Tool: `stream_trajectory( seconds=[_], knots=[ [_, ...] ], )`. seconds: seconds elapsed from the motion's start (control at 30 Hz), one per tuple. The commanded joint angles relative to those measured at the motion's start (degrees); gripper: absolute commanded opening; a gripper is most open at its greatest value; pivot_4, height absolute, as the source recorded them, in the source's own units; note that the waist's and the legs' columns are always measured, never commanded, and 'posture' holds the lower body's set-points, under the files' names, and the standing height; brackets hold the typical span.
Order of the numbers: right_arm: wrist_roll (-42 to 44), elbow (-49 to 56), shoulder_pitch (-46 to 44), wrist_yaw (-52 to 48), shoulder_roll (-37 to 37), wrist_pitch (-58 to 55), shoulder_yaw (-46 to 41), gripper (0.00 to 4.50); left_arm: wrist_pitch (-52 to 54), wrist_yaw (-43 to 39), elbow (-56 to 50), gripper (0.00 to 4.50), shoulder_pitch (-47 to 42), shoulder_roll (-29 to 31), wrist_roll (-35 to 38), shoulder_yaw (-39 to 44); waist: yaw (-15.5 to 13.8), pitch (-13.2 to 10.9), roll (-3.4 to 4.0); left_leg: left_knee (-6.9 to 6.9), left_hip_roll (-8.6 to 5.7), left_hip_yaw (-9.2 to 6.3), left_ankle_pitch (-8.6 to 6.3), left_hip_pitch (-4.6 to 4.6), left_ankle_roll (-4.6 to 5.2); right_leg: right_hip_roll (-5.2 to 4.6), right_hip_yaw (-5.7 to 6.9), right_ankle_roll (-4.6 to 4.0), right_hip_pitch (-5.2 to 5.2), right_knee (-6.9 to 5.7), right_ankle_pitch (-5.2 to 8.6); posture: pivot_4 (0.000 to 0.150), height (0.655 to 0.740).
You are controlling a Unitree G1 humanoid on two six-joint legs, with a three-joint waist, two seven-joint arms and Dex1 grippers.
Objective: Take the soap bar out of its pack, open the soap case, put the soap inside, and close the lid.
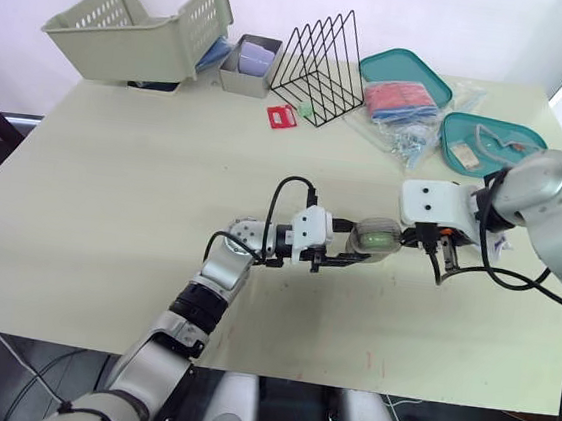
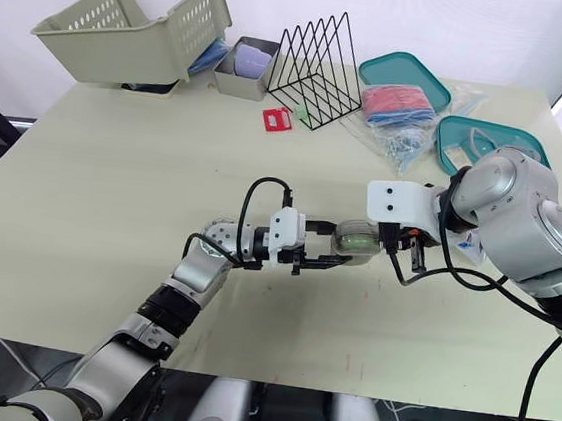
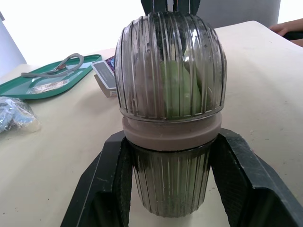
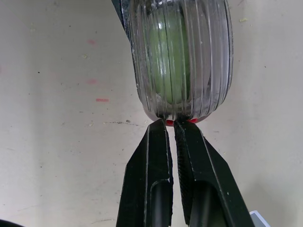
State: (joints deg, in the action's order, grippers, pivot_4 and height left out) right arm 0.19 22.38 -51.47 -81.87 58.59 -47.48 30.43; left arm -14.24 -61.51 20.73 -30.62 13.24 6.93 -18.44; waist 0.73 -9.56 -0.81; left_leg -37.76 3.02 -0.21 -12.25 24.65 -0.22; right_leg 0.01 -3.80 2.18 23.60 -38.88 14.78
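Left pincer is clamping the ribbed soap case low over the table, with the green soap lying inside. Right pincer, fingers together, is touching its end. I am judging it light, stiff and slippery, best gripped across the ribs. Lid latching is proving unreadable.

No legible text, label or number anywhere.

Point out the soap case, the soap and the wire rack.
Soap case (image 3: 142,71): left wrist view, ribbed lid.
Soap (image 4: 168,56): right wrist view, green middle.
Rack (image 1: 321,69): left eye view, middle wires.
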Motion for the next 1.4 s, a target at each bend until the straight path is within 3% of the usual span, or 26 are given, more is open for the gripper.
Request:
stream_trajectory(
  seconds=[0.03, 0.27, 0.53, 0.77, 1.4],
  knots=[
    [-0.6, 1.0, 1.4, 0.1, 2.4, 1.9, -2.1, 0.24, 1.4, -0.9, 0.4, 1.85, 0.9, 0.5, -1.2, -1.5, 0.0, 0.0, 0.0, 0.0, 0.0, 0.0, 0.0, 0.0, 0.0, 0.0, 0.0, 0.0, 0.0, 0.01, 0.0, 0.15, 0.74],
    [-0.8, -3.0, 2.1, -0.7, 5.4, 7.8, -5.2, 0.24, 1.7, -1.0, 0.4, 1.85, 1.0, 0.7, -1.3, -1.5, 0.1, 0.0, 0.0, 0.0, 0.0, 0.03, 0.0, -0.03, 0.0, 0.0, -0.02, 0.03, -0.01, -0.01, 0.02, 0.15, 0.74],
    [16.7, -0.1, 5.3, -3.7, 3.2, 11.8, -23.0, 0.24, 1.8, -2.0, 0.1, 1.85, 1.5, 1.3, -0.5, -1.2, -0.1, 0.0, -0.01, 0.01, 0.0, -0.02, 0.0, 0.01, 0.0, 0.01, 0.02, -0.01, -0.03, 0.03, -0.01, 0.15, 0.74],
    [24.6, 1.3, 11.9, 6.1, -5.7, 10.9, -30.2, 0.24, 2.0, -2.2, -0.9, 1.85, 1.8, 2.0, -0.5, -1.4, 0.1, 0.0, -0.02, 0.01, 0.02, -0.03, 0.0, -0.06, 0.0, 0.07, -0.01, 0.0, -0.05, -0.05, -0.01, 0.15, 0.74],
    [31.2, -0.6, 22.7, 15.9, -16.1, 15.1, -31.1, 0.24, 3.3, -2.0, -2.7, 1.85, 1.8, 4.1, -0.3, -0.9, 0.3, 0.0, -0.01, 0.01, 0.03, -0.04, 0.0, -0.05, 0.0, 0.11, -0.04, 0.01, -0.05, -0.04, -0.01, 0.15, 0.74]
  ],
)
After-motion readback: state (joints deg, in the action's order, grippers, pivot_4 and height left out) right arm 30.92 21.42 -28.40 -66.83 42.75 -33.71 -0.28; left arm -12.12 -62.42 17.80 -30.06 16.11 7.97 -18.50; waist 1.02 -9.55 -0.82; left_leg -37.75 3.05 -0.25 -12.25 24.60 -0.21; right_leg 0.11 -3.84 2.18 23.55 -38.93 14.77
